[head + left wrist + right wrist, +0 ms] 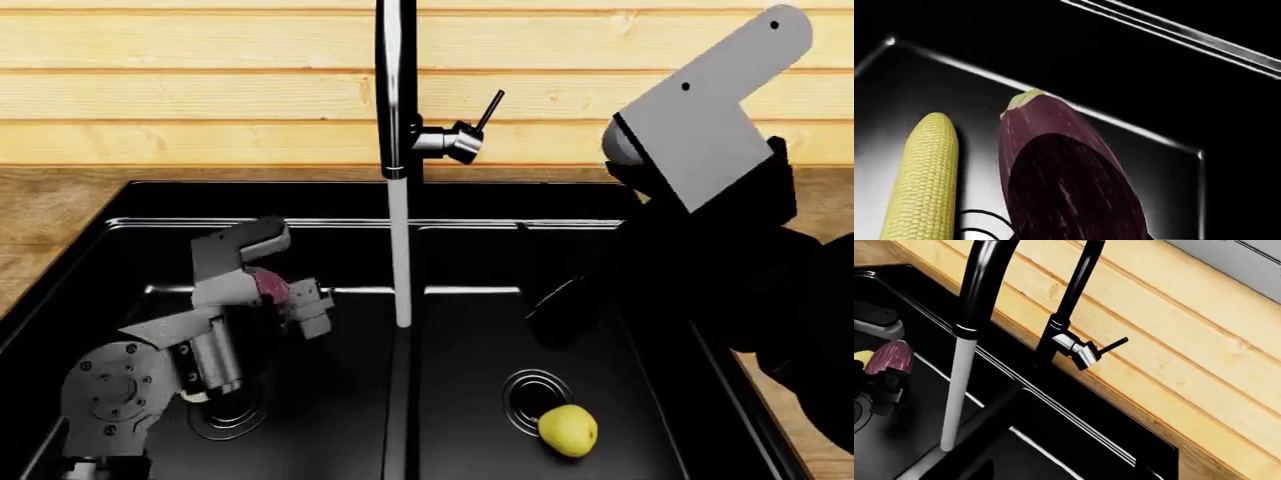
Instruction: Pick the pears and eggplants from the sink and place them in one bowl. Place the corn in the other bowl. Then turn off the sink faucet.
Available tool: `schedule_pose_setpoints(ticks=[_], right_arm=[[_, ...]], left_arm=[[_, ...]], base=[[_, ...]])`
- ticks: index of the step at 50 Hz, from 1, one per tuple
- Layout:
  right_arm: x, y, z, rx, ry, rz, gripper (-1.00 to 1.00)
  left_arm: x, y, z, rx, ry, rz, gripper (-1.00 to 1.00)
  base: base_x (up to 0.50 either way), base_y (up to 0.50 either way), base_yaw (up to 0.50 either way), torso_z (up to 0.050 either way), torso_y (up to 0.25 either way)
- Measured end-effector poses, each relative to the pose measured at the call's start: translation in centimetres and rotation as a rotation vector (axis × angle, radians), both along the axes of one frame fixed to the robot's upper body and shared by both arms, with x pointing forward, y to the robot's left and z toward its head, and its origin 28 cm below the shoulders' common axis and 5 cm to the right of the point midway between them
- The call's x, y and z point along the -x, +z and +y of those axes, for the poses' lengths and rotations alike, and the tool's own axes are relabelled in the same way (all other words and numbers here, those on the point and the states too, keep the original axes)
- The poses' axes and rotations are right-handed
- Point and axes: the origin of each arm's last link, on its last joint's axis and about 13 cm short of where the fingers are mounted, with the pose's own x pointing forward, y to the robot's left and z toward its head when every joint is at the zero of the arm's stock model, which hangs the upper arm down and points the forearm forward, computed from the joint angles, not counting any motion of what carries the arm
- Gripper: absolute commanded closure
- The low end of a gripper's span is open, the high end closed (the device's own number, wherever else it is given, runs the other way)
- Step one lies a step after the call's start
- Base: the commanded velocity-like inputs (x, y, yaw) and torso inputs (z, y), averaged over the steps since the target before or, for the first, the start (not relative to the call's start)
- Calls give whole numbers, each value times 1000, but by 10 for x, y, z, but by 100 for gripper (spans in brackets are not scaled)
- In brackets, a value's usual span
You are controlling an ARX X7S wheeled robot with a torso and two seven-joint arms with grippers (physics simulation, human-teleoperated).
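The eggplant [272,287] is pinched by the left gripper [283,298] inside the left basin of the sink [160,240]. The corn [924,175] is seen just beside it. The pear [567,430] is found well apart, by the right drain. The right gripper's state cannot be told. Water is poured from the faucet [391,90].

Glossy black sink [627,215], edges catching light. The faucet [390,90] is dark polished metal, its lever block [454,140] bright chrome. Warm wood planks [174,90] behind, grain showing. The eggplant [1067,170] is smooth and streaky, the corn [924,175] bumpy with kernels, the pear [567,430] smooth and matt.
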Motion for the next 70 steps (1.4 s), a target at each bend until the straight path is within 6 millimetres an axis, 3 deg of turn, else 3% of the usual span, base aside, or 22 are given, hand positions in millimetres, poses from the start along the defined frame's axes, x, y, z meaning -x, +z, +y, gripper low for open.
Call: schedule_pose_setpoints(ticks=[8,20,39,55,70], right_arm=[[5,-6,4,64,69,75,-100],[3,-17,8,124,91,213,-100],[-20,-34,12,193,-1,388,-100],[-42,-59,15,226,-35,479,-100],[-48,-83,17,273,-14,588,-100]], left_arm=[[34,41,-6,-96,-123,-287,100],[59,64,-7,-143,-186,-465,100],[68,77,1,-134,-166,-546,100],[68,77,3,-120,-157,-556,100],[67,75,2,-118,-161,-552,100]], base=[[0,9,1,0,0],[0,0,0,0,0],[0,0,0,0,0],[0,0,0,0,0],[0,0,0,0,0]])
